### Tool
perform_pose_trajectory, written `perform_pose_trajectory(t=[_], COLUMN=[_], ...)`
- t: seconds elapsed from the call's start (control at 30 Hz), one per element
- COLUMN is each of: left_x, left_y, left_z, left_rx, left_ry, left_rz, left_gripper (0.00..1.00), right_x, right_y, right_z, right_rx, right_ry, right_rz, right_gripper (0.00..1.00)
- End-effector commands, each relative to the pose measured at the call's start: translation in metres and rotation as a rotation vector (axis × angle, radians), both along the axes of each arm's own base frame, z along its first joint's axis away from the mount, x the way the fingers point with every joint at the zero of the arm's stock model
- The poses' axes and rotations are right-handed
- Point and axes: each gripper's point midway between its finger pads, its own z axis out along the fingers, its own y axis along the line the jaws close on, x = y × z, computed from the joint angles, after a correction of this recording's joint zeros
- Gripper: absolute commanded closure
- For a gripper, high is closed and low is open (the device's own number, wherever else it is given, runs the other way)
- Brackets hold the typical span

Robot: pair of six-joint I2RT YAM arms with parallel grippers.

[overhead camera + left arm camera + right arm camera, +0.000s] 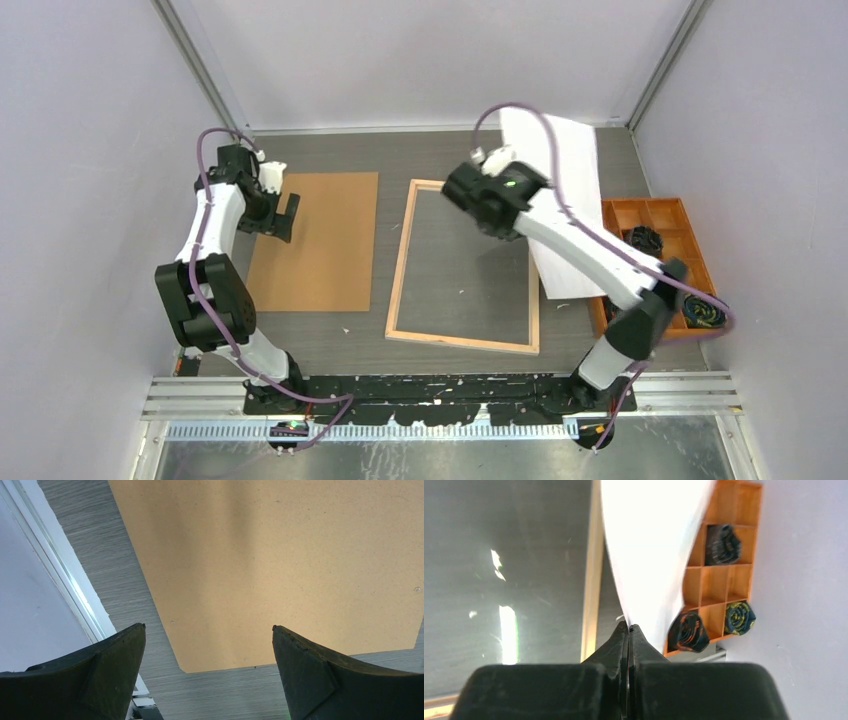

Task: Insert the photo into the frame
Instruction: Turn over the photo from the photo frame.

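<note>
The frame point(398, 270) lies flat mid-table, light wood side up, its pane showing the grey tabletop. The photo point(570, 160) shows only its white reverse, held up in the air on the frame's right. My right gripper point(510, 225) is shut on the photo's left edge; in the right wrist view the closed fingertips point(629, 626) pinch the white photo point(654, 545), with the frame's wooden rail point(591, 580) just to the left. My left gripper point(283, 215) hovers open at the far left; its fingertips point(209, 630) stand wide apart with nothing between them.
A brown backing board point(320, 250) lies left of the frame, under the left gripper, seen close in the left wrist view point(275, 555). An orange compartment tray point(660, 205) with dark rolled items sits at the right wall point(758, 530). Walls close in on three sides.
</note>
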Motion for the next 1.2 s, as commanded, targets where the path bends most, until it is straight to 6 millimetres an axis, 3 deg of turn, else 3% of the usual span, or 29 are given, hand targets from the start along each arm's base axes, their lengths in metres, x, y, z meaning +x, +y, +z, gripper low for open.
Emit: perform_pose_trajectory(t=[0.0, 0.1, 0.2, 0.3, 0.5, 0.63, 0.87, 1.17], left_x=[-0.002, -0.002, -0.001, -0.001, 0.000, 0.001, 0.002, 0.004], left_y=[-0.008, -0.006, -0.005, -0.006, -0.007, -0.005, -0.001, 0.000], left_z=[0.009, 0.005, 0.002, 0.003, 0.005, 0.005, -0.002, -0.004], left_rx=[-0.018, -0.013, -0.007, -0.005, -0.012, -0.001, 0.017, 0.022], left_ry=[-0.034, -0.029, -0.026, -0.029, -0.044, -0.045, -0.035, -0.034], left_rz=[-0.004, -0.003, -0.003, -0.006, -0.013, -0.012, -0.012, -0.006], left_gripper=[0.00, 0.00, 0.00, 0.00, 0.00, 0.00, 0.00, 0.00], right_x=[-0.019, -0.021, -0.020, -0.011, 0.010, 0.019, 0.022, 0.018], right_y=[0.039, 0.083, 0.123, 0.153, 0.197, 0.210, 0.238, 0.249], right_z=[-0.064, -0.098, -0.120, -0.135, -0.147, -0.151, -0.169, -0.173], right_rx=[0.061, 0.266, 0.442, 0.547, 0.741, 0.748, 0.694, 0.636], right_ry=[0.198, 0.264, 0.309, 0.320, 0.276, 0.254, 0.327, 0.370], right_rz=[0.010, -0.028, -0.097, -0.179, -0.325, -0.326, -0.159, -0.048], right_gripper=[0.99, 0.99, 0.99, 0.99, 0.99, 0.99, 0.99, 0.99])
